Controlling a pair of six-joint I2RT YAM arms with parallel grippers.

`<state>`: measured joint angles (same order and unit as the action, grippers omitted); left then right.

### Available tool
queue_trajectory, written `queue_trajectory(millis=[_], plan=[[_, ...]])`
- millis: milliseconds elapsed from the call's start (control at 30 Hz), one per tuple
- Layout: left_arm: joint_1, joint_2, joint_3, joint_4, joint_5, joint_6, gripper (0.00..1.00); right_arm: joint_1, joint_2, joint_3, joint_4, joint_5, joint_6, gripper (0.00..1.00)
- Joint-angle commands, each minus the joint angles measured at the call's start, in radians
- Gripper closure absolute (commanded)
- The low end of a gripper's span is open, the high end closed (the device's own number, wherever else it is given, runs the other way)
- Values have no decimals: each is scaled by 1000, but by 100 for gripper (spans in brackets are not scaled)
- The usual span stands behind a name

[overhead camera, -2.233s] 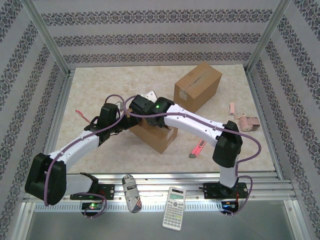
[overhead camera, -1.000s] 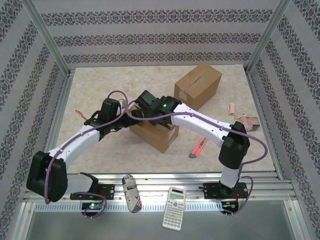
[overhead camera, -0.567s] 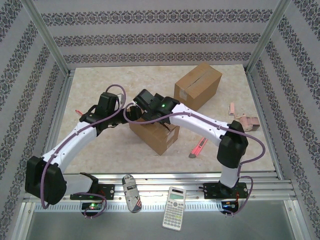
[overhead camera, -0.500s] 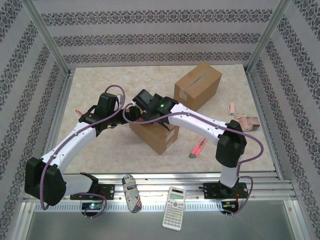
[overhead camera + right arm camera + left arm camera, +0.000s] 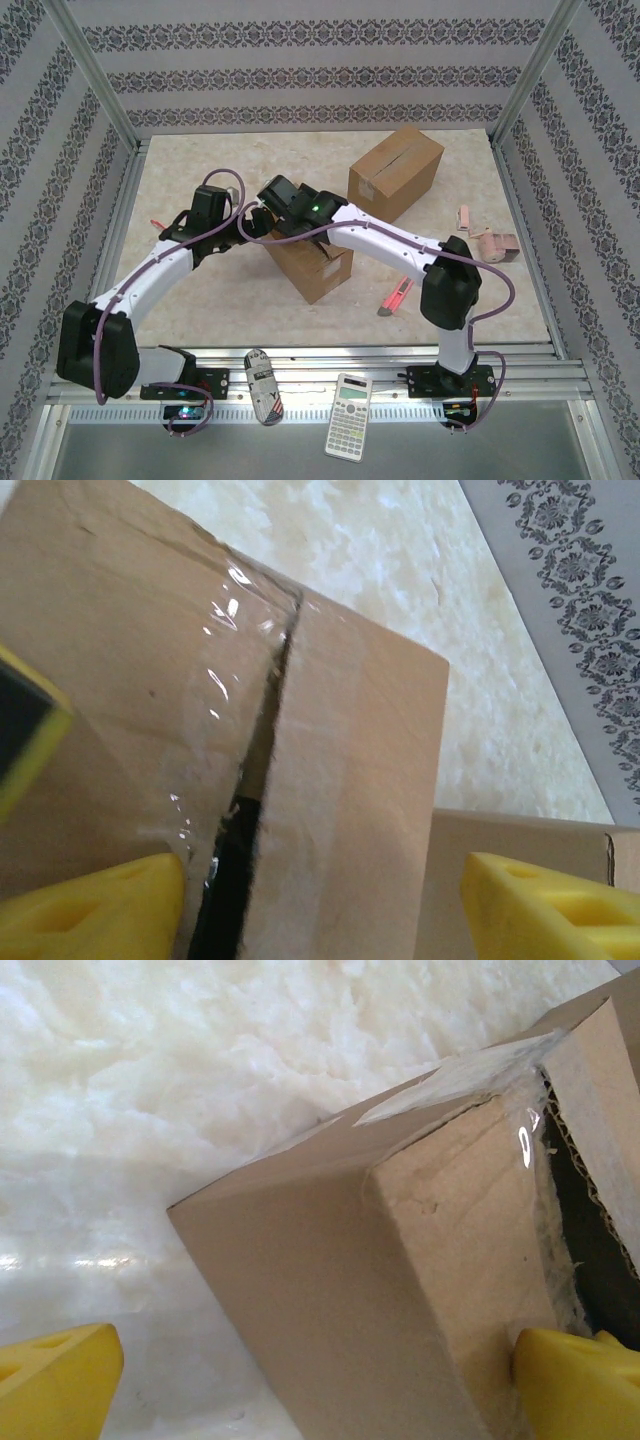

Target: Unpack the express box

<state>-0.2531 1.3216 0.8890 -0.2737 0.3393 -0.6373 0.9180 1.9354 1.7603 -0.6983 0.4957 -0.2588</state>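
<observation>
Table (image 5: pixel 200 300), pale mottled top, lies under both my arms. Biggest thing on it is the 2nd box (image 5: pixel 395 172), cardboard, flaps shut, well beyond my R gripper (image 5: pixel 325 880) and off to its right.

The express box (image 5: pixel 318 272) sits mid-table directly below both grippers, turned diagonal to the table edge. My L gripper (image 5: pixel 315 1365) is at the box's left corner, fingers spread as wide as they go, w/ that corner between them. One finger (image 5: pixel 575 1385) is right up against the box's top edge, can't tell if touching. The other is out over bare table, apart from the box.

R gripper hangs just above the box top, fingers also spread, nothing pinched. The seam (image 5: pixel 255 780) runs between them, nearer one finger than the other, split to a dark gap at the near end. Clear tape (image 5: pixel 235 630) is wrinkled across it.

Back by my bases, on the metal rail: calculator (image 5: pixel 349 415). Box cutter (image 5: pixel 396 297), pink-red, lies on the table to the right of the express box, beside my R arm's elbow.
</observation>
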Motion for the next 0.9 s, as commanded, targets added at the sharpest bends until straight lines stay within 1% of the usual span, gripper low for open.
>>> queue_trajectory(millis=[0,200,400,600,733,800,867], plan=[[11,31,-37,46,25,-7,1,-9,48,53,-9,30,-11,28],[11,34,-58,46,30,8,1,-32,109,137,-43,90,-4,31],[12,57,-69,49,17,18,1,-65,159,210,-86,118,13,33],[11,93,-60,59,16,18,1,-88,190,257,-112,81,4,33],[12,94,-49,51,14,22,1,-95,223,289,-120,78,-10,34],[13,97,-44,42,10,27,1,-98,234,299,-116,79,-10,37],[13,99,-43,38,10,30,1,-100,242,306,-103,82,-10,43]])
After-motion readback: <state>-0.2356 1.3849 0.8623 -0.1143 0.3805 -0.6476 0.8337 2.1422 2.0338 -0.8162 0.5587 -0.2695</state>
